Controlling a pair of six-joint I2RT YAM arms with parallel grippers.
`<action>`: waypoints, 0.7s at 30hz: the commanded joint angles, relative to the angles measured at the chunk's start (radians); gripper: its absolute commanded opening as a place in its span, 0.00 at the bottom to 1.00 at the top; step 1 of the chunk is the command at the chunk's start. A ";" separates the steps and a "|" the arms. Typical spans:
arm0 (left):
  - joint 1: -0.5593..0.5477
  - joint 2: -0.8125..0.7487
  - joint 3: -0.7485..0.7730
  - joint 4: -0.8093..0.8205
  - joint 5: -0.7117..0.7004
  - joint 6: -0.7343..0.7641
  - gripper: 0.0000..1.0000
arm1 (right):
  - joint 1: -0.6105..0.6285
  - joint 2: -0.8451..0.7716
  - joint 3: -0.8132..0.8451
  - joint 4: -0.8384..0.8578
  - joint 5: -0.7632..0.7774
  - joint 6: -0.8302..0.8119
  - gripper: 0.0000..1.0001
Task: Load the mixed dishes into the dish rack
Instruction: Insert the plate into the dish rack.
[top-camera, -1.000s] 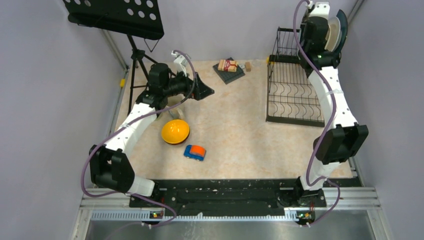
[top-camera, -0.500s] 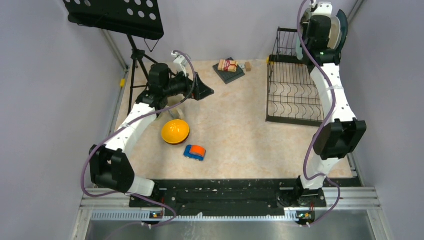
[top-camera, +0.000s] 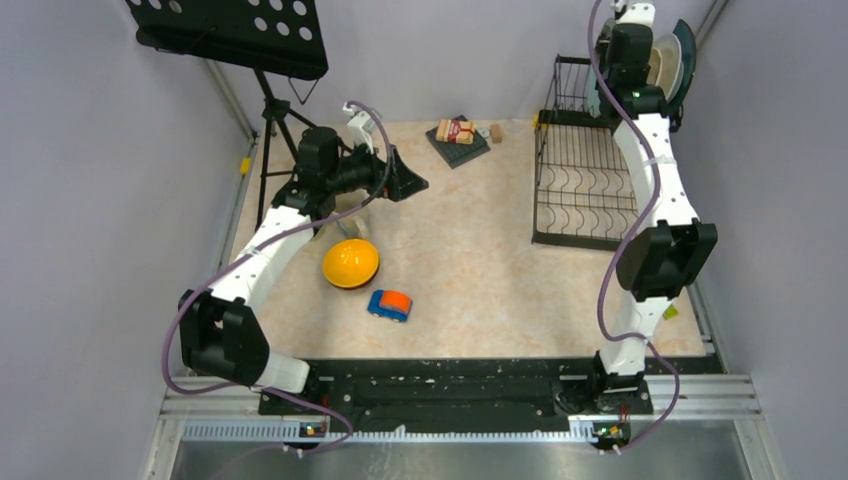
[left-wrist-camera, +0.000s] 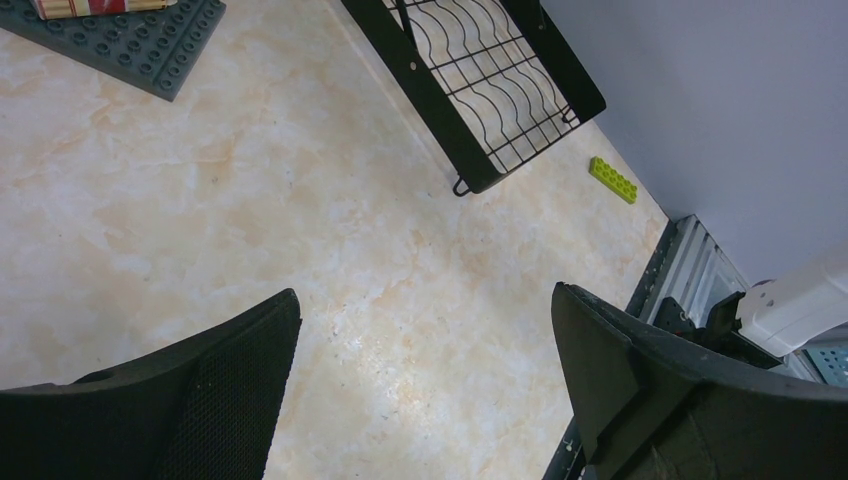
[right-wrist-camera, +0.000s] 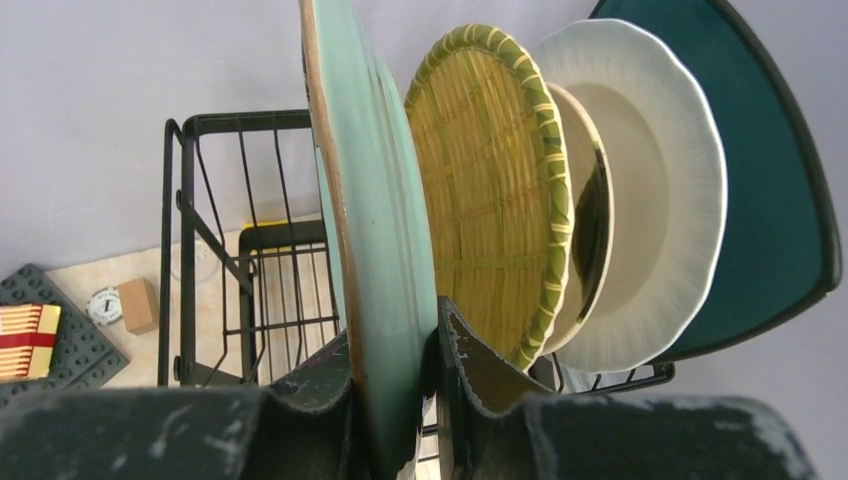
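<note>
Standing on edge at the far end of the large black wire dish rack (top-camera: 585, 190), a mint-green round plate (right-wrist-camera: 375, 250) with a brownish rim is seen nearly edge-on in the right wrist view. Just beside it, with a narrow gap, stands a yellowish round plate with a woven pattern and green border (right-wrist-camera: 490, 230). Behind that come a cream round plate with a fluted rim (right-wrist-camera: 660, 230) and a dark teal square plate (right-wrist-camera: 770, 200), all upright and in a row. The right gripper (right-wrist-camera: 395, 345) pinches the mint-green plate's lower part, one worn dark finger on each face. Whether the plate's bottom edge rests in the rack cannot be told, since the fingers hide it. The right arm reaches long up the right side of the marbled beige table (top-camera: 470, 260), its elbow near the rack's front and its wrist high by the back wall.

The left gripper (left-wrist-camera: 425, 298) hangs above bare tabletop, fingers spread wide and holding nothing, with the arm bent over the left side. An orange-yellow dark-rimmed bowl (top-camera: 350, 263) sits on the table beside that arm, near a small blue-and-orange toy car (top-camera: 389, 304).
</note>
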 joint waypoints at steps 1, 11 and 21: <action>-0.001 -0.007 0.013 0.024 0.016 -0.006 0.98 | -0.014 0.004 0.121 0.091 0.069 -0.012 0.00; -0.001 0.002 0.017 0.028 0.028 -0.013 0.98 | -0.013 0.036 0.104 0.089 0.099 0.021 0.00; -0.001 0.003 0.019 0.021 0.029 -0.009 0.98 | -0.013 0.074 0.122 0.057 0.073 0.034 0.07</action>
